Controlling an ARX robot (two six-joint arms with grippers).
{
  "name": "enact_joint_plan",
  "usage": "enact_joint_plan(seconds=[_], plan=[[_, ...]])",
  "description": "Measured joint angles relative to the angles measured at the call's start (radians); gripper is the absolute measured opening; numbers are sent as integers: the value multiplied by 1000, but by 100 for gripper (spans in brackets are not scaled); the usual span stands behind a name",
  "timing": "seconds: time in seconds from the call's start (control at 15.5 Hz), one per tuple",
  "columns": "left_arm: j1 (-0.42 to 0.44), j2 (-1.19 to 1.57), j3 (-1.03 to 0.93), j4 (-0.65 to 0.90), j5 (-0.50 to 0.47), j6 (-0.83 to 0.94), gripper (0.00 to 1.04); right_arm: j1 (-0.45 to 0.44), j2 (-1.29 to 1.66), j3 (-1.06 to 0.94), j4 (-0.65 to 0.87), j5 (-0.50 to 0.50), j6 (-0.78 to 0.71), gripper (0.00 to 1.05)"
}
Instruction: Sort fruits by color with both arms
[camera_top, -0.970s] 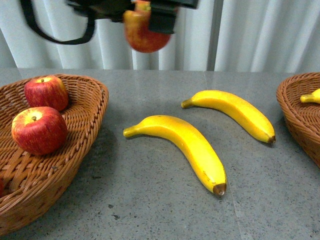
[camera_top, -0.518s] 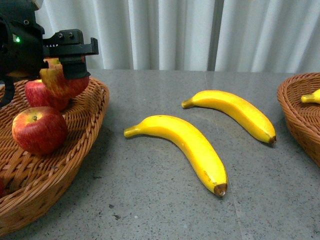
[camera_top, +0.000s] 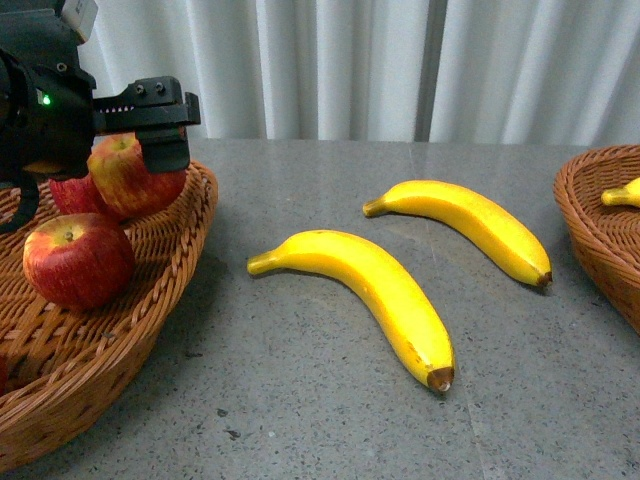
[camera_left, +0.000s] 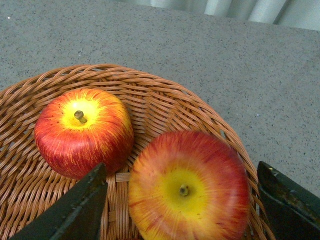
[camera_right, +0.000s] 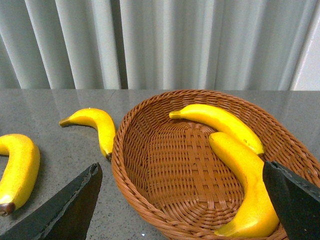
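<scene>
Over left basket (camera_top: 170, 250), left end effector (camera_left: 181, 170) jaws apart around apple (camera_left: 187, 190), stem up; right end effector (camera_right: 180, 167) jaws apart, empty.

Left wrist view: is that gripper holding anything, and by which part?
Seemingly nothing. The left gripper has its jaws flanking the blurred apple at its sides, but the basket weave shows between jaw and apple, so they look open.

Red, yellow-topped fruit sits in the left basket (camera_top: 170, 250), with the far apple (camera_top: 120, 180) beside the back apple (camera_top: 68, 196) and the near apple (camera_top: 78, 260) stem-up, while the near banana (camera_top: 370, 285) and far banana (camera_top: 470, 225) lie apart on the surface (camera_top: 300, 410), and two basket bananas (camera_right: 220, 120) (camera_right: 245, 185) rest in the right basket (camera_right: 130, 165).
</scene>
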Motion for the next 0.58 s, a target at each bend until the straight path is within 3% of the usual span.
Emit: enact_joint_plan(seconds=[0.13, 0.58], plan=[[-11, -6, 0, -3, 4, 0, 99, 0, 0, 0, 0, 0, 0, 98], [-179, -291, -38, 80, -62, 30, 98, 0, 0, 0, 0, 0, 0, 98]])
